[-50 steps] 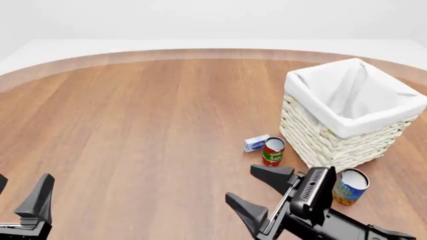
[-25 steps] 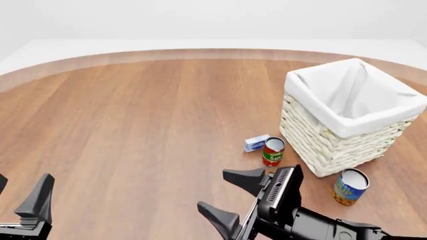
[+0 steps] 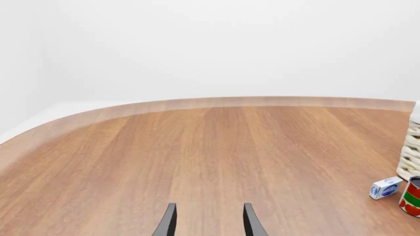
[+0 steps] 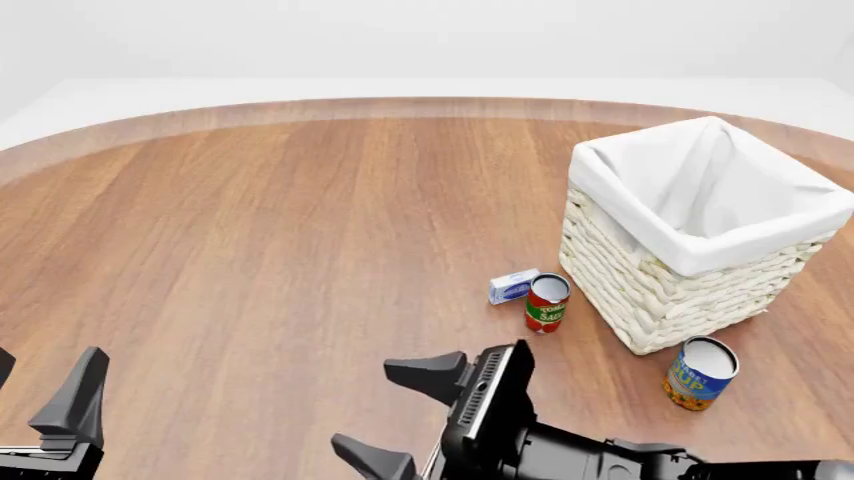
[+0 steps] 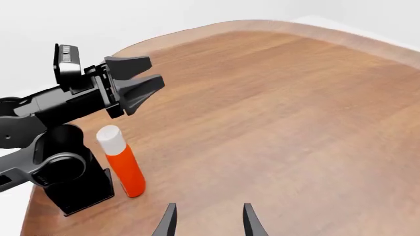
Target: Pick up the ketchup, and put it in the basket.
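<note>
Basket at worktop's right. Tomato sauce can just left of basket's near corner, small box touching can's left. Second can before basket. Ketchup upright beside left arm's base.

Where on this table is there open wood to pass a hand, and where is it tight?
Open: the wide wood left of the basket, out to the far edge. Tight: box, red can and blue can cluster beside the basket.

Front view high over table, wrist views low, along fingers
</note>
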